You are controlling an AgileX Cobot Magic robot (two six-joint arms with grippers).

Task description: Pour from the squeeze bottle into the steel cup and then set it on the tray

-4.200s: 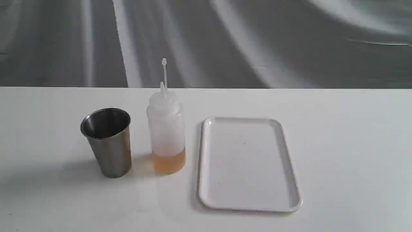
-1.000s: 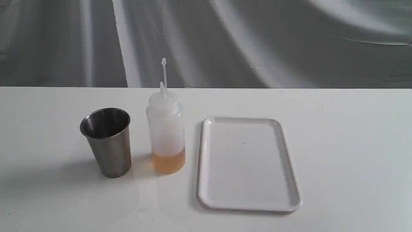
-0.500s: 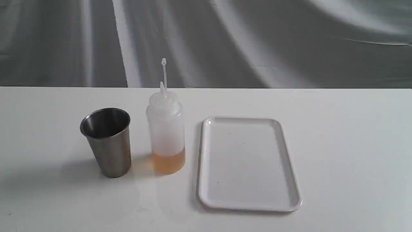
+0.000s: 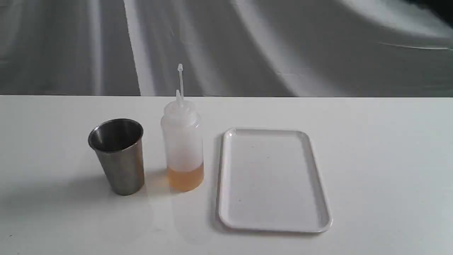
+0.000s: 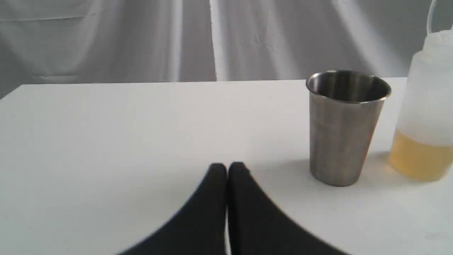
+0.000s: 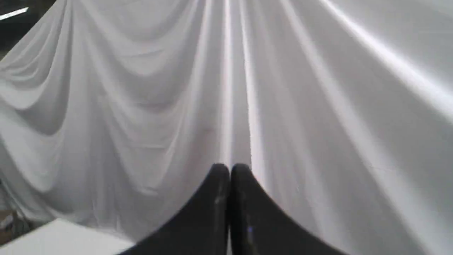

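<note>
The steel cup (image 4: 118,156) stands upright at the table's left, and the squeeze bottle (image 4: 183,141) stands upright just right of it, with amber liquid in its bottom. To the bottle's right the white tray (image 4: 271,180) lies flat and bare. No gripper shows in the exterior view. In the left wrist view my left gripper (image 5: 227,166) is shut and empty over the table, apart from the cup (image 5: 345,125) and the bottle (image 5: 424,117). My right gripper (image 6: 229,167) is shut and empty, facing the cloth backdrop.
A grey draped cloth (image 4: 226,46) hangs behind the white table (image 4: 382,159). A corner of the table (image 6: 60,239) shows in the right wrist view. A dark shape (image 4: 437,9) sits at the exterior view's top right corner.
A dark shape has come into the exterior view's top right corner. The cup, bottle and tray have not moved.
</note>
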